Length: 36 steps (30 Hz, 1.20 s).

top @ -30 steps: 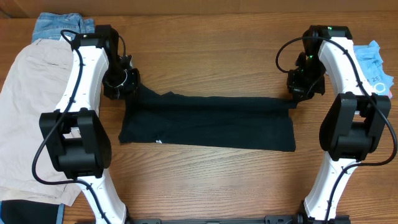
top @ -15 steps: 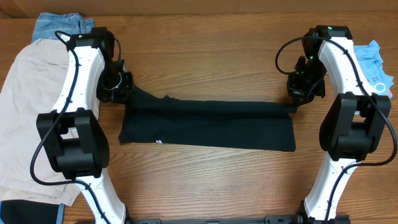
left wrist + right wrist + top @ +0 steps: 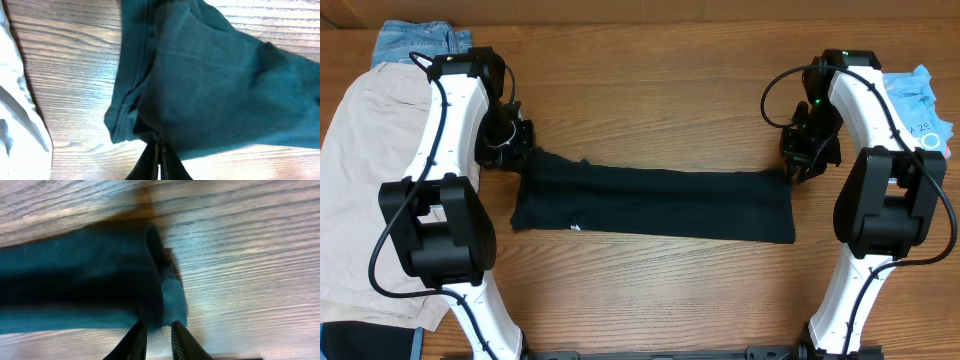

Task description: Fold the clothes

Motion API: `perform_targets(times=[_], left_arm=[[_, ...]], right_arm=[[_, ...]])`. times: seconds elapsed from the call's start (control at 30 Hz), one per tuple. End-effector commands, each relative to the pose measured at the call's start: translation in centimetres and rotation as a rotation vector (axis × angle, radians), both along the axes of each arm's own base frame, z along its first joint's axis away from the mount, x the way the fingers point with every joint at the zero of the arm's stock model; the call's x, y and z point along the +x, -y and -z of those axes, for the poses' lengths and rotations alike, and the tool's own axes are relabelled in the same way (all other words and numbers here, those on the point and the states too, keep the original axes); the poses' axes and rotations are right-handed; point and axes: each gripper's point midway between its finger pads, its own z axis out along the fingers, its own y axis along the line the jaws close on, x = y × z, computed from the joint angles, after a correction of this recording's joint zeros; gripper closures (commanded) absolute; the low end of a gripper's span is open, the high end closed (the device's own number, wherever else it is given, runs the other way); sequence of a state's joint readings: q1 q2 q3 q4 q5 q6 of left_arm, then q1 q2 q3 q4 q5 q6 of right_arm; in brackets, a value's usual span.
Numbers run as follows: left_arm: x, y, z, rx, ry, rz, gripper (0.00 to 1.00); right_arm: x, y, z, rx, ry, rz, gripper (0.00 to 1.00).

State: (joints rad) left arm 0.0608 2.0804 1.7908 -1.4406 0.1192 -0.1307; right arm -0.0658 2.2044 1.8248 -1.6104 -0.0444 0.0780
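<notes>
- Since a second ago, the left jaws have drawn the upper-left corner of the shirt (image 3: 650, 205) a little leftward. The raised strip along its top edge now lies flatter. The right jaws have parted slightly at the upper-right corner.
- Seen from the left wrist, the left jaws are pressed together on a bunched corner of the shirt. From overhead, the left arm (image 3: 450, 110) and its cables cover the grip itself.
- The right jaws stand narrowly apart, with bare worktop (image 3: 650, 290) showing between them.
- Just beyond their tips lies the shirt's edge. The right wrist view is too blurred to tell whether they touch it.
- From overhead, those jaws show at the shirt's upper-right corner.
- The shirt lies mid-worktop between the two arms as a long dark band, with its long axis running left to right.
- Its left end tapers up to a point toward the left jaws, and its right end is squarer.
- A small white logo (image 3: 574, 228) sits near the lower-left edge.
- Beige shorts (image 3: 360, 180) lie at the left, partly under the left arm and cut off by the frame.
- Denim (image 3: 415, 42) peeks out above the shorts.
- A light-blue tee (image 3: 920, 105) lies at the right edge, mostly hidden behind the right arm.
</notes>
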Motion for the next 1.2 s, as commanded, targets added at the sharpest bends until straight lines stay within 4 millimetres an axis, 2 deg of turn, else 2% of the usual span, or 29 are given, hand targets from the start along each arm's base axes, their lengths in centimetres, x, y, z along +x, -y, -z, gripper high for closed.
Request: perform_targets(times=[0.0, 0.47, 0.8, 1.07, 1.17], left_arm=[[0.2, 0.1, -0.8, -0.011, 0.023, 0.002, 0.96], [-1.5, 1.5, -1.1, -0.017, -0.045, 0.056, 0.96], [-3.1, 1.1, -1.2, 0.008, -0.112, 0.063, 0.96], [-4.9, 1.6, 0.5, 0.002, -0.181, 0.074, 0.96], [-6.0, 1.9, 1.4, -0.003, -0.223, 0.083, 0.94]], right_arm=[[-0.1, 0.3, -0.4, -0.007, 0.011, 0.004, 0.78], [0.0, 0.3, -0.3, -0.006, 0.014, 0.004, 0.75], [0.4, 0.3, -0.2, -0.007, 0.031, 0.004, 0.75], [0.6, 0.3, -0.1, -0.008, 0.041, 0.004, 0.74], [0.6, 0.3, -0.1, -0.008, 0.041, 0.004, 0.65]])
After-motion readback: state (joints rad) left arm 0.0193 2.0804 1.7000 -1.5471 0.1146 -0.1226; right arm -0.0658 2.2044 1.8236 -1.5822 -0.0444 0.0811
